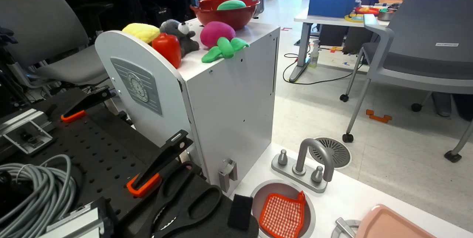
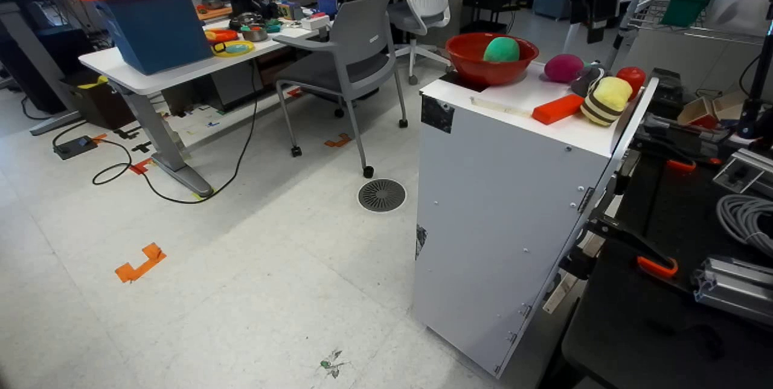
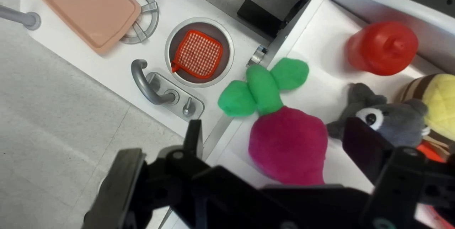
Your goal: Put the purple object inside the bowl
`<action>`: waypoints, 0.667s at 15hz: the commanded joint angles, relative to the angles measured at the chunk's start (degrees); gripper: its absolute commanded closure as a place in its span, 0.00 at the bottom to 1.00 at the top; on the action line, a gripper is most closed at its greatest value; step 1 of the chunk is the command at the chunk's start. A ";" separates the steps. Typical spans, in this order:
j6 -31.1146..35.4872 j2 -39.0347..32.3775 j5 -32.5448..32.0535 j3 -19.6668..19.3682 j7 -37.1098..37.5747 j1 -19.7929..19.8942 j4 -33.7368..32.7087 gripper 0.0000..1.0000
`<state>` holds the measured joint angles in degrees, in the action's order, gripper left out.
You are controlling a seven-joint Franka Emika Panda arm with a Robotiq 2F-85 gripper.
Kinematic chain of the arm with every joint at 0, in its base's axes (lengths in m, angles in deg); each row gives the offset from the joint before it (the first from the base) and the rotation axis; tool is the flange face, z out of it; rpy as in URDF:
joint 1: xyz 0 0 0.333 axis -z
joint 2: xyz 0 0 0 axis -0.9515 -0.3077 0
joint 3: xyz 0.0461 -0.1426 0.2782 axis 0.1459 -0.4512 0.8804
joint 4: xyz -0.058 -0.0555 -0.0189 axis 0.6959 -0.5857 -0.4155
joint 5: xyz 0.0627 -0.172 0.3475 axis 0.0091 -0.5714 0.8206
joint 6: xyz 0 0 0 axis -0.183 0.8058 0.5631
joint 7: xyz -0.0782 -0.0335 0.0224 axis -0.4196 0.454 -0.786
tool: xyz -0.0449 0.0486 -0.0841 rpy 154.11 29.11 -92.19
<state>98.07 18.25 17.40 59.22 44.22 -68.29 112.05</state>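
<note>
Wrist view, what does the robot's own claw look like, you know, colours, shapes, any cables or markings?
The claw is mostly black, with two angular fingers. Their pads are flat, dark and roughly rectangular, and a few round greyish heads, perhaps pivots or screws, stand out. I can make out no cable or lettering.

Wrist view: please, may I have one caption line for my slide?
Open gripper framing the purple toy on a white cabinet top, with a grey plush toy nearby.
</note>
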 commanded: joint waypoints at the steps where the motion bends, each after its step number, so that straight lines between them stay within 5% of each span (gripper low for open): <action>1: 3.25 -0.99 1.75 0.66 -1.89 0.50 -0.45 0.00; 10: 5.62 -3.82 0.52 3.60 -5.07 -1.36 -1.01 0.00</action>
<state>103.50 15.28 17.86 62.03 41.20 -69.26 111.92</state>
